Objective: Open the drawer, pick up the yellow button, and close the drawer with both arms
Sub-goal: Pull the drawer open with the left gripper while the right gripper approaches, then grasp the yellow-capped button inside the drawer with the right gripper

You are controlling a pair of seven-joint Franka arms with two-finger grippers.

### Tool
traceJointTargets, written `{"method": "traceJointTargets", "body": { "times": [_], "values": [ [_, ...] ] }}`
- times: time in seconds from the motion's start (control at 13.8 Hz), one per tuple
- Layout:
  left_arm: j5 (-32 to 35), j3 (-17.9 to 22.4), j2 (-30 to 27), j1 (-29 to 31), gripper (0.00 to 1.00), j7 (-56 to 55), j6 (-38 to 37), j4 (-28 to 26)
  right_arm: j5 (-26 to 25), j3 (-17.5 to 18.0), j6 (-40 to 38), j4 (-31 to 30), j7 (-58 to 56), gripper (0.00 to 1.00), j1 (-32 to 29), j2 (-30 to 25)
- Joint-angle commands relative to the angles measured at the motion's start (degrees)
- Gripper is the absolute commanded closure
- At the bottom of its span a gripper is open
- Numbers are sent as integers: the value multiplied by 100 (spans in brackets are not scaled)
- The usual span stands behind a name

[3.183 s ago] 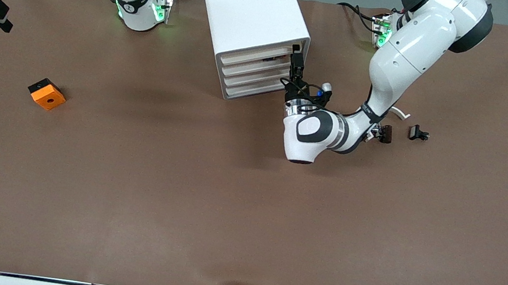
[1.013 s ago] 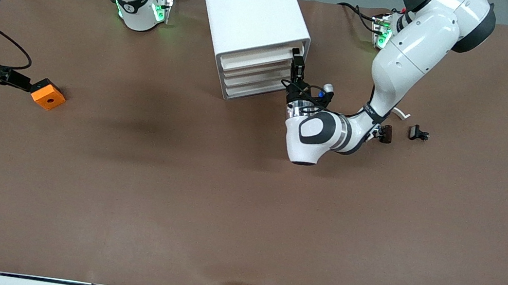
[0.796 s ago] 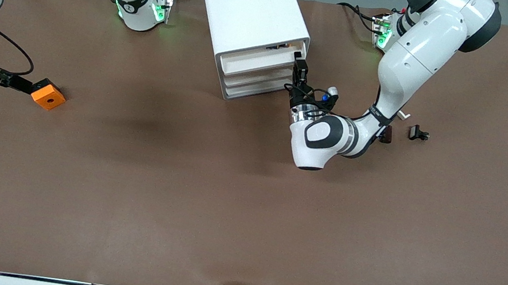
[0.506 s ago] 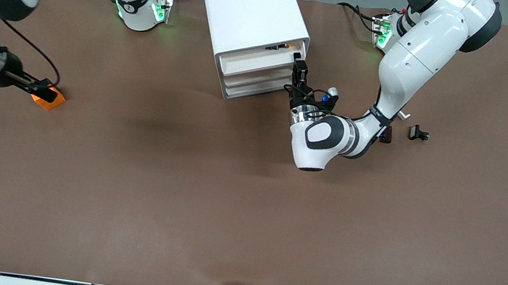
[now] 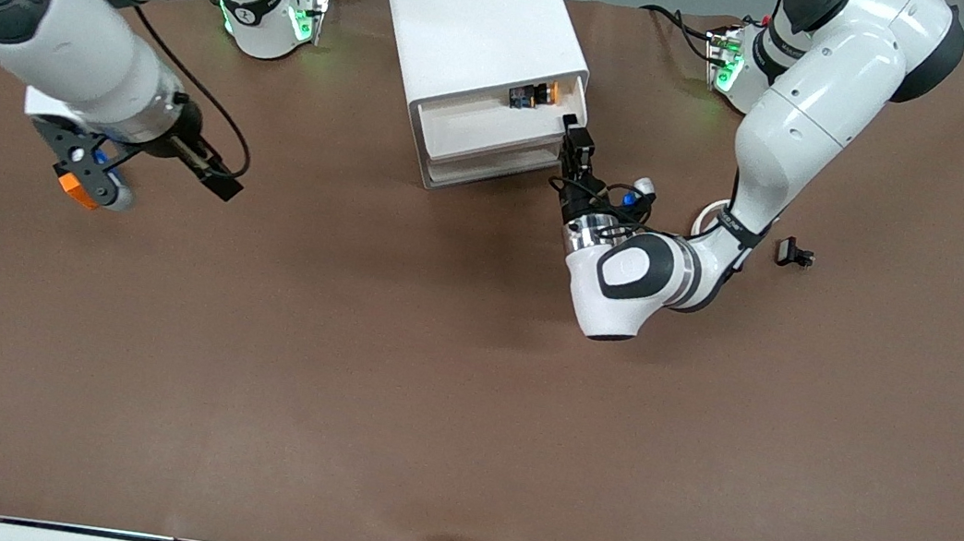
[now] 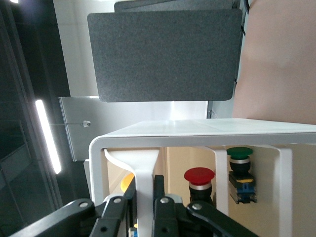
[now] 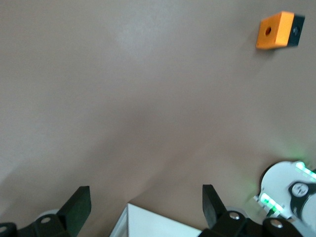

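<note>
The white cabinet (image 5: 479,9) stands near the robots' bases. Its top drawer (image 5: 483,119) is pulled partly out. The button (image 5: 531,94) lies in it, orange-red cap and black body, at the end nearer the left arm. My left gripper (image 5: 576,139) is shut on the drawer's front slat (image 6: 146,168) at that corner; in the left wrist view the left gripper (image 6: 145,186) has a finger on each side of the slat. My right gripper (image 5: 217,182) is open and empty over the table toward the right arm's end; the right wrist view shows its fingers (image 7: 79,206) wide apart.
An orange block (image 5: 72,189) with a black hole lies mostly hidden under the right arm's wrist; it also shows in the right wrist view (image 7: 279,29). Small black clips (image 5: 793,253) and a white plastic arc (image 5: 711,213) lie beside the left arm. Red-capped (image 6: 199,177) and green-capped (image 6: 240,154) buttons sit in other compartments.
The left gripper has pulled the top drawer out toward the front camera, uncovering the button. The right arm has swung in from the table's end, over the orange block, toward the cabinet.
</note>
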Motion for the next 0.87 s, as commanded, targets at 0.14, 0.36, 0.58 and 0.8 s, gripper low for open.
{"method": "traceJointTargets", "body": {
  "times": [0.14, 0.36, 0.58, 0.8],
  "values": [
    [-139, 2, -112, 250, 89, -89, -155, 160, 283, -59, -81, 97, 1600, 0, 733, -56],
    [-130, 2, -120, 365, 89, -89, -164, 169, 414, -41, -64, 123, 2663, 0, 1286, -73],
    [-130, 11, -112, 453, 89, -89, -164, 221, 432, -59, 67, 159, 4052, 0, 2052, -56],
    [-139, 11, -112, 558, 87, -89, -164, 239, 415, -59, 454, 159, 4871, 0, 2579, 14]
  ]
}}
